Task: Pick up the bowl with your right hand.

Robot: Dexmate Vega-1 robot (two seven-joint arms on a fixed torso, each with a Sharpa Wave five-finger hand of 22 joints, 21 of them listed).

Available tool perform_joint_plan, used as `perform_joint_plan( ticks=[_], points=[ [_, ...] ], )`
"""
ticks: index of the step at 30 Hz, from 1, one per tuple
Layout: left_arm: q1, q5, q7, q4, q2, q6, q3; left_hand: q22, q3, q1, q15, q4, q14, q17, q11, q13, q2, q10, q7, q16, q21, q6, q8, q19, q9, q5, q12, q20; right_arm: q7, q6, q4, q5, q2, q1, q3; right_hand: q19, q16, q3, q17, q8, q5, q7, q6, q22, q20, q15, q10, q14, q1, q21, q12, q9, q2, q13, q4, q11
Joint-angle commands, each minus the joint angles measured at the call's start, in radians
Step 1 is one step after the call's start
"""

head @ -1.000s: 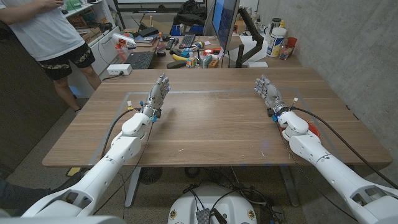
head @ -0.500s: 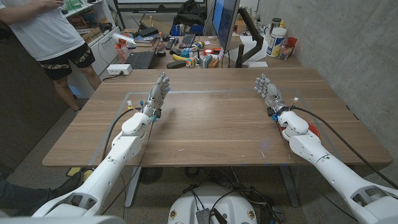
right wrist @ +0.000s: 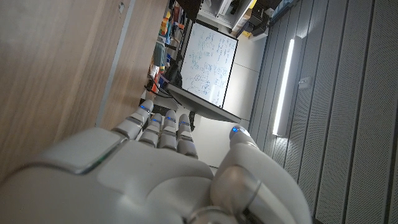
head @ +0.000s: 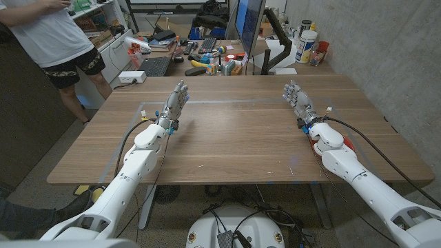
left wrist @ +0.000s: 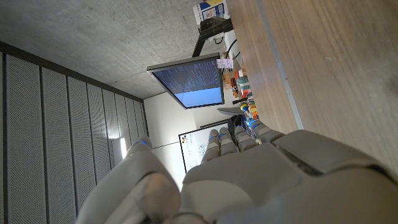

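Observation:
A red rounded thing [head: 348,145] peeks out from behind my right forearm on the wooden table [head: 234,138]; most of it is hidden, so I cannot tell whether it is the bowl. My right hand [head: 296,98] stands ahead of it near the table's far right, fingers straight and apart, holding nothing. My left hand [head: 176,103] stands the same way at the far left, empty. In the wrist views the back of the left hand [left wrist: 261,180] and of the right hand [right wrist: 143,180] show with fingers stretched out over bare wood.
Behind the table a cluttered desk [head: 207,55] carries a monitor [head: 249,27], a keyboard [head: 155,67] and bottles [head: 308,47]. A person [head: 55,41] stands at the far left. A thin taped outline [head: 227,102] runs across the tabletop. A concrete wall borders the right.
My right arm has hardly moved. The left forearm has shifted slightly to the right; the red thing has not moved.

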Motion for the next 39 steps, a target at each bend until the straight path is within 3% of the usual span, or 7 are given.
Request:
perform_joint_plan(
  ticks=[1, 39],
  points=[
    [0.005, 0.018, -0.010, -0.012, -0.011, 0.012, -0.012, 0.005, 0.002, 0.014, 0.002, -0.004, -0.004, 0.004, -0.002, 0.004, 0.000, -0.008, 0.005, 0.002, 0.003, 0.002, 0.002, -0.009, 0.002, 0.001, 0.003, -0.009, 0.003, 0.014, -0.018, -0.001, -0.017, -0.017, 0.010, 0.007, 0.005, 0.001, 0.002, 0.003, 0.005, -0.002, 0.012, 0.002, -0.002, 0.004, 0.010, 0.005, 0.009, 0.003, 0.002, 0.003, -0.003, 0.001, -0.005, -0.005],
    [0.009, 0.036, -0.003, -0.039, -0.016, 0.029, -0.001, 0.005, -0.005, 0.020, 0.005, -0.005, -0.004, 0.004, 0.000, 0.004, 0.004, -0.003, 0.006, 0.002, 0.003, 0.005, 0.001, -0.012, 0.002, -0.004, 0.003, -0.008, 0.030, 0.087, -0.047, -0.020, -0.076, -0.059, 0.038, 0.011, 0.005, 0.002, 0.000, 0.002, 0.007, -0.010, 0.019, 0.002, -0.003, -0.006, 0.020, 0.017, 0.023, 0.002, 0.002, 0.004, -0.006, 0.001, -0.021, -0.015]
  ],
)
